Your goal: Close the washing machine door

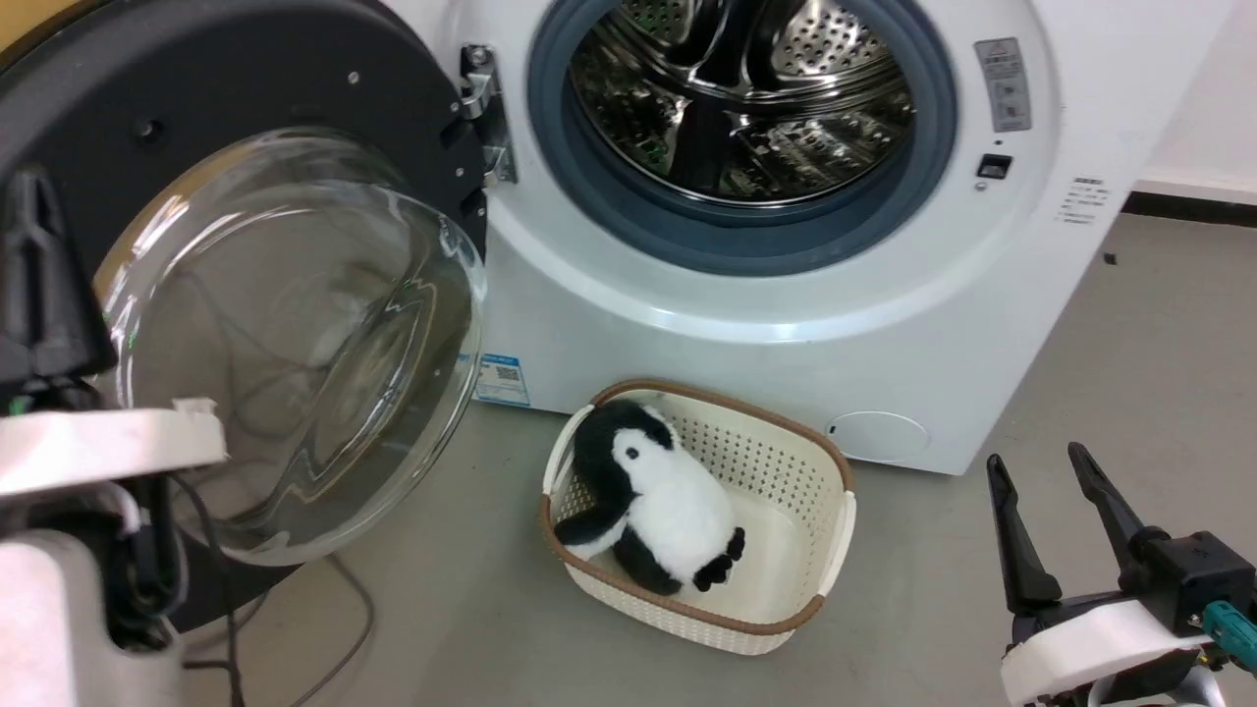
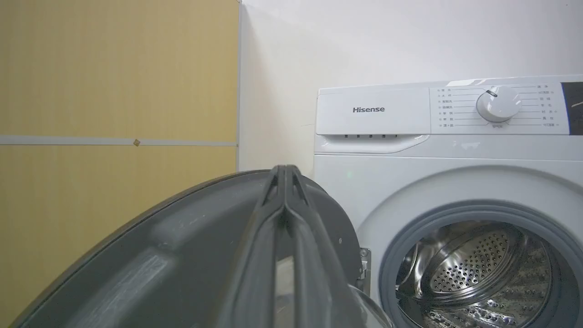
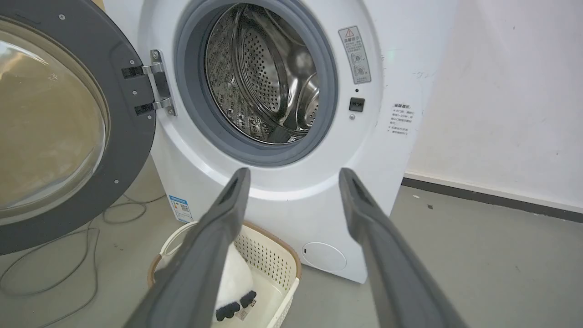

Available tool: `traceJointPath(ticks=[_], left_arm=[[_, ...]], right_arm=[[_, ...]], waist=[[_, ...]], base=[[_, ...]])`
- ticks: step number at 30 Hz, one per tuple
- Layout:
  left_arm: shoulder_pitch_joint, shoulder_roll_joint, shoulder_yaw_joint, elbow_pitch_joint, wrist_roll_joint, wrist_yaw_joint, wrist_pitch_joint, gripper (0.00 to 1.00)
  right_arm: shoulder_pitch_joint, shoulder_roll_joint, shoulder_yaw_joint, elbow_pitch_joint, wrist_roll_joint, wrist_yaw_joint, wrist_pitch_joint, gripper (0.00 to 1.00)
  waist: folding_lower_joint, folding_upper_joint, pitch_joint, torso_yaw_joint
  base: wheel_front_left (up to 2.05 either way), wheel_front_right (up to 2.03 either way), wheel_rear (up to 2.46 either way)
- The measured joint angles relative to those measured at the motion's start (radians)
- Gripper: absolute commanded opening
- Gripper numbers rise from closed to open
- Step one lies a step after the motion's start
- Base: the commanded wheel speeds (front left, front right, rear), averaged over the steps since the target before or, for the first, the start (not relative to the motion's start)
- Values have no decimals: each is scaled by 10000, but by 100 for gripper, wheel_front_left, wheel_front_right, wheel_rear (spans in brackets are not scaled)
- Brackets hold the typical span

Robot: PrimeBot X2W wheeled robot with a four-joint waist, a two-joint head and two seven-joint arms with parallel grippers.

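Grey floor runs up to the washing machine, with a loose cable lying left of its front.

Nearest, right of the washer and well clear of it: right gripper, fingers spread, holding nothing. Just before the washer's lower panel: cream basket with a plush penguin inside. It sits low, likely under the door's sweep.

Left of the washer's opening, the washing machine door stands swung wide on its hinge, its glass bowl bulging out into the room. Left gripper is at the door's black rim, on the side far from the washer. Its fingers are pressed together with nothing between them (whether they touch the rim cannot be told).

Farther in: grey gasket, steel drum, latch slot right of the opening. Behind the washer is a white wall, with a yellow panel to its left.

Judgement: the step in hand is starting the swing.
- Push on the rim's outer face, near the free edge, where leverage about the hinge is best.
- Follow the arc toward the opening rather than a straight line.
- Closed fingers make a fair blunt pusher, but keep them off the glass.
- End with a firm press at the latch side. A soft swing may leave the door ajar.
- Right gripper is best kept out of the opening.
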State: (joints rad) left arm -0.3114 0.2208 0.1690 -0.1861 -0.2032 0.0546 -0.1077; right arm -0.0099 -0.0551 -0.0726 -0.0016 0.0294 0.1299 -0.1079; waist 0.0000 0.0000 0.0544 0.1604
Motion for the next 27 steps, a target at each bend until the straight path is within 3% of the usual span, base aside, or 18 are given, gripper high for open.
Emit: traceJointPath(ticks=[16, 23, 27], left_arm=[[-1561, 1072, 1820, 1555, -2663, -121, 646, 0], [-2070, 1300, 2767, 2671, -4119, 178, 1377, 0], [-2308, 1411, 3095, 3409, -5442, 280, 2683, 0]], right_arm=[[-105, 2, -274, -15, 0, 0, -282, 100], [-151, 2, -316, -19, -2, 0, -454, 100], [-203, 2, -332, -19, -2, 0, -552, 100]], waist=[[0, 0, 427, 807], [1, 0, 630, 1081], [1, 0, 738, 1201]], base=[[0, 0, 0], [0, 0, 0], [0, 0, 0]])
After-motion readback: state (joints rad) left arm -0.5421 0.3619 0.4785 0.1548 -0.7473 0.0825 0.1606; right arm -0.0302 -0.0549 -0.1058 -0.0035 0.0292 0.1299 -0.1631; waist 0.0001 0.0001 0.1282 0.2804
